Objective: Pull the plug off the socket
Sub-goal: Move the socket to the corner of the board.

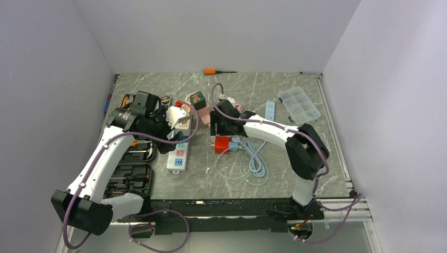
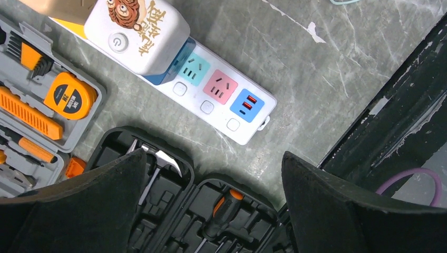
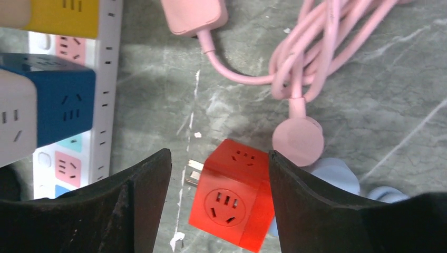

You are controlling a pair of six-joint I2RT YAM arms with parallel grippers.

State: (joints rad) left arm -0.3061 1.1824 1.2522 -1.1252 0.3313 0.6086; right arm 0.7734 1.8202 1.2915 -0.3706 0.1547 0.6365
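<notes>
The red cube-shaped plug adapter (image 3: 232,203) lies loose on the grey marbled table (image 3: 379,105), its metal prongs bare and pointing toward the white power strip with coloured sockets (image 3: 108,79), near it but apart. The right gripper (image 3: 219,155) hangs over the cube, jaws apart on either side. A coiled pink cable (image 3: 316,47) crowds in just beside it, and a blue cube adapter (image 3: 63,100) sits on the strip. The left gripper (image 2: 213,158), jaws wide, hovers above the strip's end, near a white tiger-printed cube (image 2: 139,34) and an open black tool case (image 2: 174,211).
</notes>
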